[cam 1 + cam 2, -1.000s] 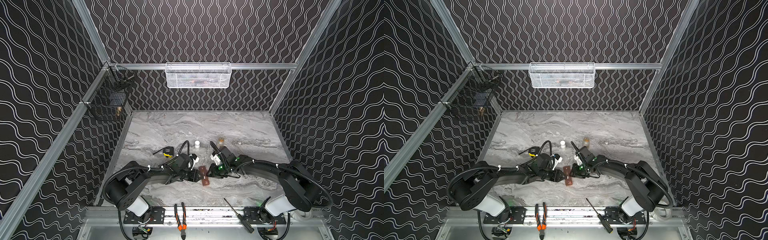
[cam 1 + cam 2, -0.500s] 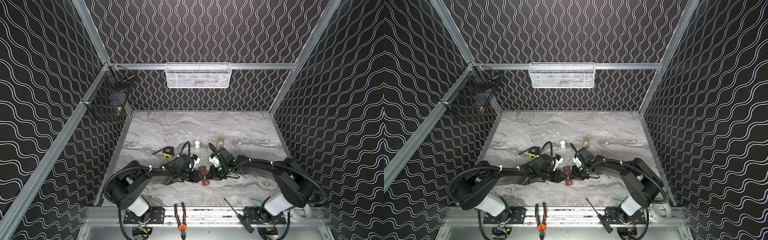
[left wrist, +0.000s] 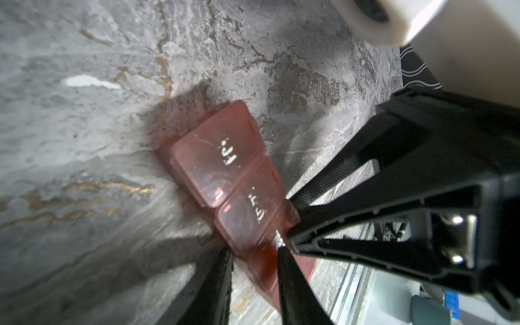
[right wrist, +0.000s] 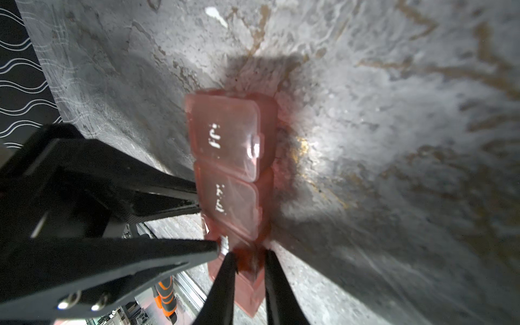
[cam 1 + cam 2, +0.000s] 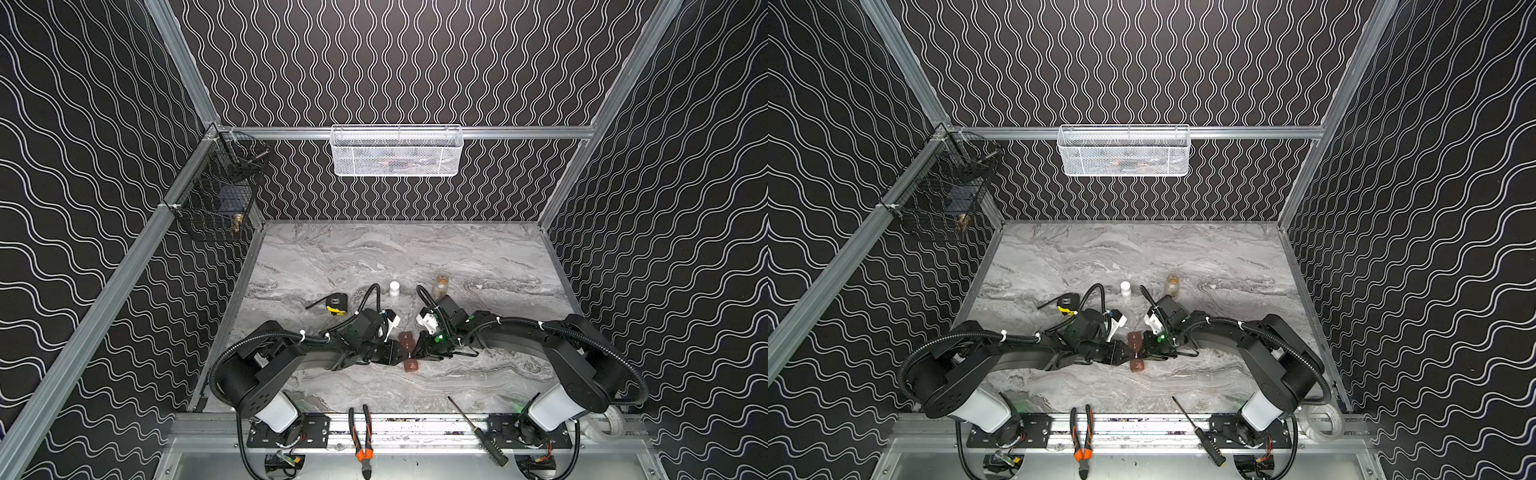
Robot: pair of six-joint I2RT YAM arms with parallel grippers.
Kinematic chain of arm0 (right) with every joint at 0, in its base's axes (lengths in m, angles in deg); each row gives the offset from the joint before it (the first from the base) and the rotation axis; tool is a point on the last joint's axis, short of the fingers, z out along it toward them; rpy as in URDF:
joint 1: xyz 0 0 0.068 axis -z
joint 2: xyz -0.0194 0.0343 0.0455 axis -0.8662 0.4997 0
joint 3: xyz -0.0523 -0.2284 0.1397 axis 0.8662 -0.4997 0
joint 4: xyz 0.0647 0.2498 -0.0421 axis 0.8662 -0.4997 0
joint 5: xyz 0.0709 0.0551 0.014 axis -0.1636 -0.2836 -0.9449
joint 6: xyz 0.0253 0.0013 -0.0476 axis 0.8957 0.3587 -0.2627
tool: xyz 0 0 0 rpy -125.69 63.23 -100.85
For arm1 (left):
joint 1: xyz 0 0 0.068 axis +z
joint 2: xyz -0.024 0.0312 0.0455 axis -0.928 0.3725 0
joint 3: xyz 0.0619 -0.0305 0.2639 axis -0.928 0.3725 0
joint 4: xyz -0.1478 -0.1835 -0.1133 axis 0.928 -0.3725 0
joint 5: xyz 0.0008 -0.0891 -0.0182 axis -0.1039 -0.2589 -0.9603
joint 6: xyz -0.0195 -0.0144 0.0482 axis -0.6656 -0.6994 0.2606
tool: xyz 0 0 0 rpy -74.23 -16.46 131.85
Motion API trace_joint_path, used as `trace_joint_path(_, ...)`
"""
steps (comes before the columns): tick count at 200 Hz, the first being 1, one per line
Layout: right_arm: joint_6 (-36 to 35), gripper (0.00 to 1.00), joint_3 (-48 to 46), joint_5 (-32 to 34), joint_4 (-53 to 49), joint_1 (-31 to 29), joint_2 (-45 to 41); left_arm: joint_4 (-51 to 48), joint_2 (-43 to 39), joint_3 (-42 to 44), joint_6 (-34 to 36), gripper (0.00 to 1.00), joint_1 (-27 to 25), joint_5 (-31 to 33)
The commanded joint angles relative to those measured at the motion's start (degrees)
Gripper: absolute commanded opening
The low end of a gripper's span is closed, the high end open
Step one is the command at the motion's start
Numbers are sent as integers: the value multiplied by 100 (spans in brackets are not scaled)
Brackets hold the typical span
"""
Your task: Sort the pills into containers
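Note:
The containers [image 5: 408,351] are a reddish-brown strip of joined lidded compartments with white marks, lying on the marble near the front middle in both top views [image 5: 1136,352]. My left gripper [image 3: 253,253] reaches in from the left and my right gripper [image 4: 249,254] from the right. Both meet at the same compartment, the second from the near end. Each pair of jaws stands narrow with red plastic pinched between the tips. The lids [image 4: 225,135] look closed. I cannot pick out any pills; a white fleck [image 3: 90,81] on the marble is too small to tell.
A small white bottle [image 5: 394,288] and an amber bottle [image 5: 440,284] stand just behind the arms, a black-and-yellow tape measure [image 5: 336,303] to their left. Pliers [image 5: 360,436] and a screwdriver [image 5: 478,432] lie on the front rail. Wire baskets [image 5: 397,151] hang on the walls.
The right gripper has slid left up to the strip and closed on it. The left jaws have narrowed around the same compartment. The strip has stayed in place.

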Motion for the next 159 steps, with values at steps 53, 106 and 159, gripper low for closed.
trace_joint_path(53, -51, 16, -53, 36, 117, -18, 168, -20, 71, 47, -20, 29, -54, -80)
trace_joint_path(106, 27, 12, -144, 160, 131, -18, 134, 2, 81, 108, -54, 28, -94, -72)
trace_joint_path(159, -127, 25, 241, 598, -489, 80, -338, -485, -287, -76, 138, 34, -92, 176)
